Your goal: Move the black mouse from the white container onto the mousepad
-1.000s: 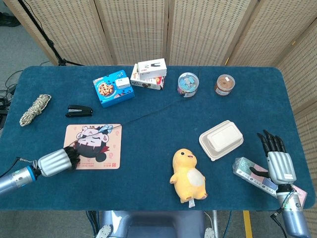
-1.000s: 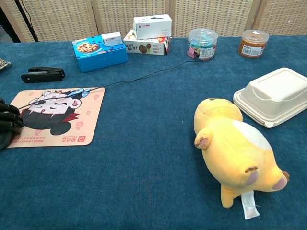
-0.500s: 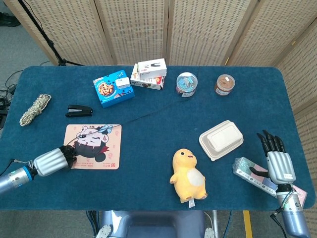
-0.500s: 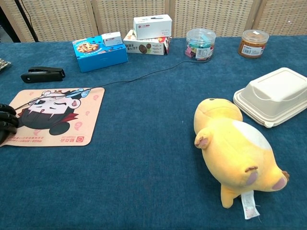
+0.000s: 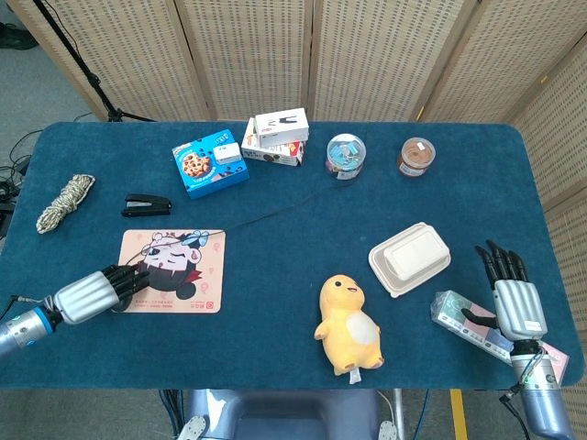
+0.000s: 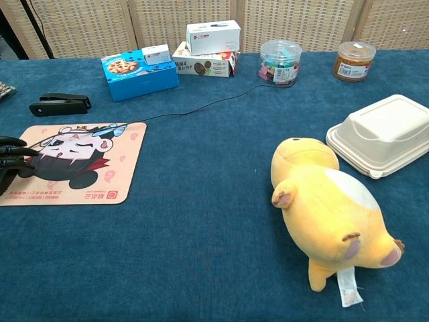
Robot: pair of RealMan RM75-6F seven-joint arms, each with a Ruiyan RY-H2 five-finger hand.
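Head and chest views, placing stage. Your left robot hand (image 5: pixel 92 295) lies low on the surface (image 5: pixel 275 302), its fingers (image 6: pixel 15 153) stretched apart over the left edge of the pad (image 5: pixel 197 275). That low, flat reach suits setting something down rather than carrying it.

The mouse cannot be told apart from the black fingers and the dark print. Its cable (image 6: pixel 201 105) runs from the back row across the pad and ends at those fingers. The mouse is therefore most likely on the pad's left edge, under or against them. The robot hand has opened and let go of it.

The box (image 5: pixel 410 257) sits closed, well apart to the right, with no mouse showing on or beside it. The task looks nearly done.

Your right robot hand (image 5: pixel 518 307) is parked at the near right corner, fingers straight and holding nothing, just beside a packet (image 5: pixel 459 316). It stays clear of the work.

When you lift the left robot hand, mind the cable, since a snag could drag the mouse off the pad.
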